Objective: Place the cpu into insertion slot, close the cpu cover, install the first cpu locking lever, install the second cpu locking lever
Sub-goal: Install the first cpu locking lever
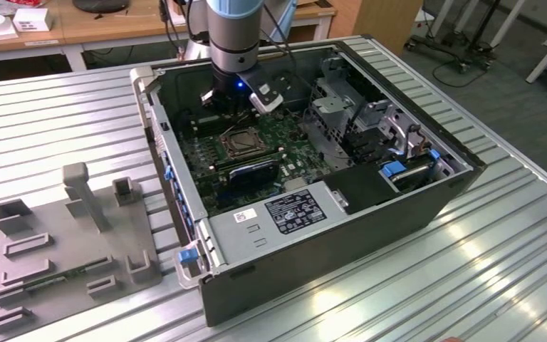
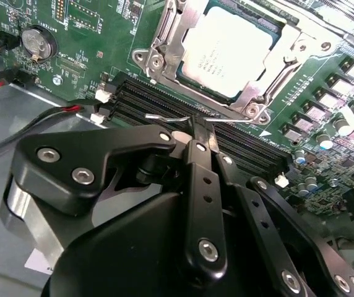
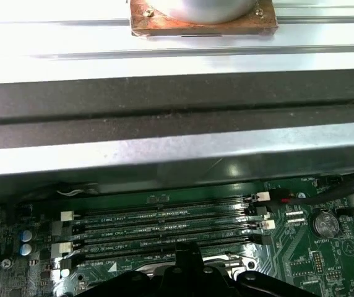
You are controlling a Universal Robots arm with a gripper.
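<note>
In the second wrist view the cpu (image 2: 226,49) lies flat in the insertion slot, silvery top up. The cpu cover (image 2: 163,46) is down over it as a metal frame around its edges. A thin wire locking lever (image 2: 164,117) runs along the socket's side by the memory slots. My gripper (image 2: 198,131) is shut, its black tips right at this wire; whether the wire is clamped I cannot tell. In the exterior view the gripper (image 1: 237,110) hangs inside the open computer case, just above the insertion slot (image 1: 240,144).
Black memory slots (image 3: 164,226) lie between the socket and the case wall (image 3: 164,154). A coin battery (image 2: 33,42) and red and black cables (image 2: 16,77) sit near them. A drive cage (image 1: 350,114) stands beside the board. A grey fixture tray (image 1: 65,242) rests at the exterior view's left.
</note>
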